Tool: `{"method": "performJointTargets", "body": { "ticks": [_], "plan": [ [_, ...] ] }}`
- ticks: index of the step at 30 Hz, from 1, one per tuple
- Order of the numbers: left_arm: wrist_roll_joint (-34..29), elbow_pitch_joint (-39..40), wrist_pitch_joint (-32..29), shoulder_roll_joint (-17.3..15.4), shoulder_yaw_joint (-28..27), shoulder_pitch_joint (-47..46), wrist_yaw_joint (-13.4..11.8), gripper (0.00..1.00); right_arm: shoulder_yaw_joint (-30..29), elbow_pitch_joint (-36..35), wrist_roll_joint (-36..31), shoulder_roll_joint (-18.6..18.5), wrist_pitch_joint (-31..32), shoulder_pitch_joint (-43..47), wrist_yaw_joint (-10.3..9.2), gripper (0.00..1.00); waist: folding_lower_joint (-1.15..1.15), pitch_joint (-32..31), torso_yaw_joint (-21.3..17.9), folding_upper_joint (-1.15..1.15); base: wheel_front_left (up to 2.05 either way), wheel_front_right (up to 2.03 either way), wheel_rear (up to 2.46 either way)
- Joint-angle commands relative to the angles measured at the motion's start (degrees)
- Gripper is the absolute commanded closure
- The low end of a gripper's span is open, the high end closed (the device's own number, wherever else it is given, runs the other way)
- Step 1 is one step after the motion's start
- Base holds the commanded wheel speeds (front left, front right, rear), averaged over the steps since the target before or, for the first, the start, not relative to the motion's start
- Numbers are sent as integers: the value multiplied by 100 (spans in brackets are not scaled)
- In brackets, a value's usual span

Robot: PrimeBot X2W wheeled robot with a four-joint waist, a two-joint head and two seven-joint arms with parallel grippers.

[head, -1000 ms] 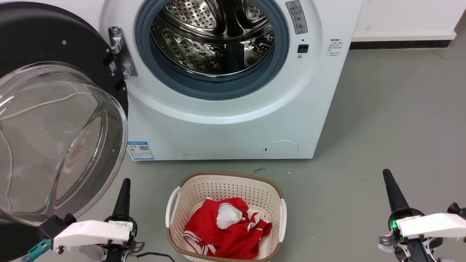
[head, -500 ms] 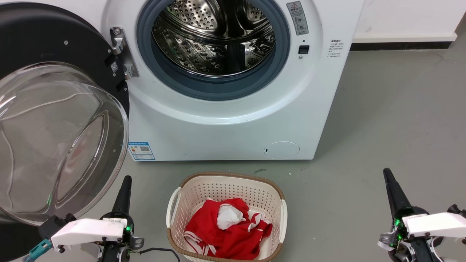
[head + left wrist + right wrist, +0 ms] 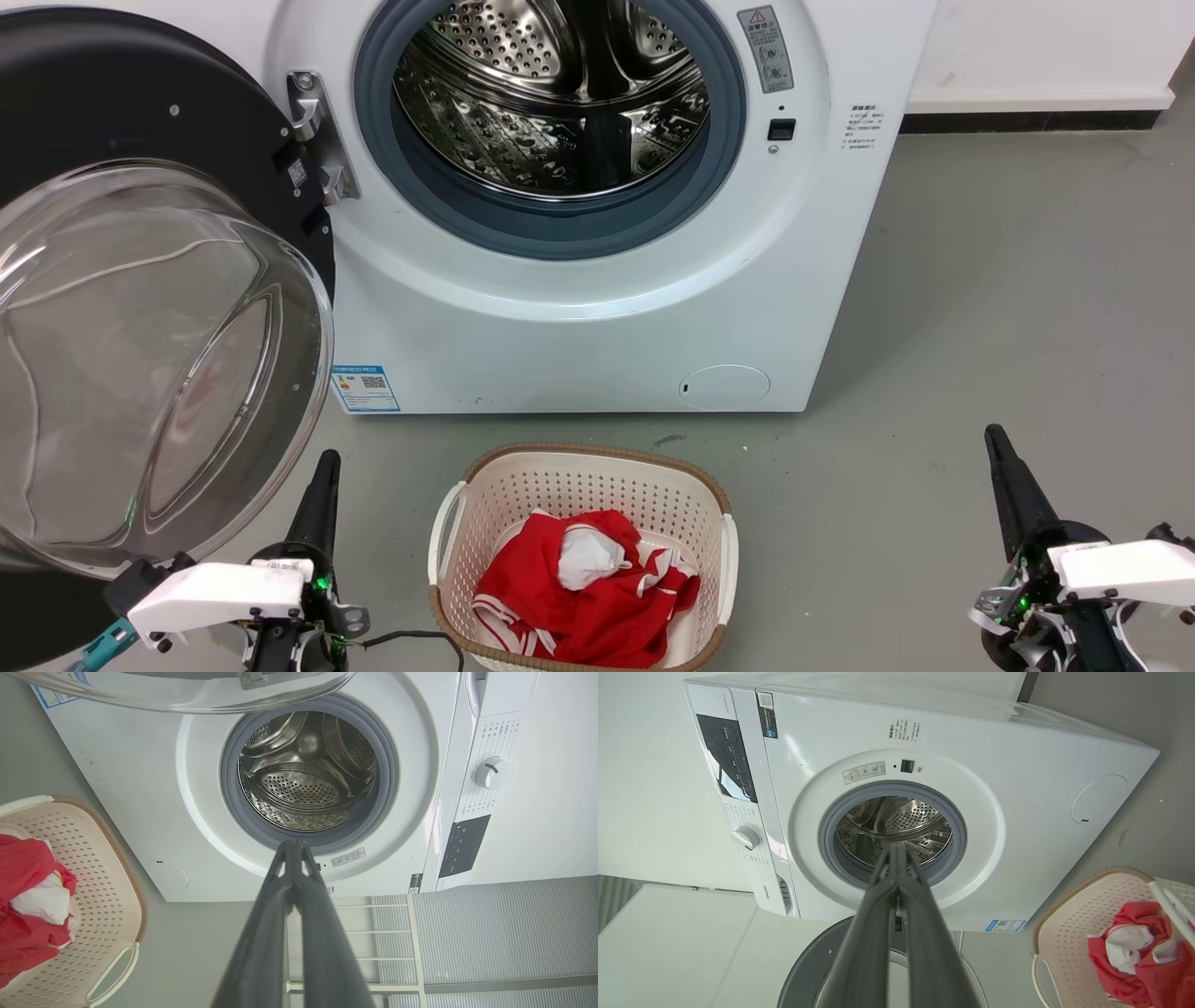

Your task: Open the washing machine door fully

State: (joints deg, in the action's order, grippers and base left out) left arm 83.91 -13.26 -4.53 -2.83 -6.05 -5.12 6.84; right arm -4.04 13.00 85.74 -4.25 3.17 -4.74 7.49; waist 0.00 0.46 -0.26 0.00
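Left pincer (image 3: pixel 327 462) and right pincer (image 3: pixel 995 437): fingers pressed together, gripping nothing, touching nothing. The washing machine door (image 3: pixel 159 308) stood swung wide, on the robot's left of the exposed drum (image 3: pixel 551 103).

Laundry area: white front-loading washing machine (image 3: pixel 579 336), laundry basket (image 3: pixel 597 453) of red clothing (image 3: pixel 579 616) on grey floor (image 3: pixel 980 280), white wall (image 3: pixel 1036 37) behind.

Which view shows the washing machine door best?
Head view: the washing machine door is swung open at left, black rim and glass bowl visible. Left wrist view shows a strip of its glass at top; right wrist view, part of its rim at bottom.
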Motion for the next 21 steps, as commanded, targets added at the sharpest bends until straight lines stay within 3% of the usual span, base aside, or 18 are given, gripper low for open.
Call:
{"method": "performJointTargets", "body": {
  "ticks": [1,21],
  "plan": [
    [102,-8,-31,-9,-21,-106,35,100,-13,5,109,-7,33,-102,1,100,0,-2,2,0,0,0,0],
    [854,-91,-222,-8,-63,-132,79,100,-92,104,802,24,226,-168,0,100,0,-29,26,0,0,0,0]
  ]
}}
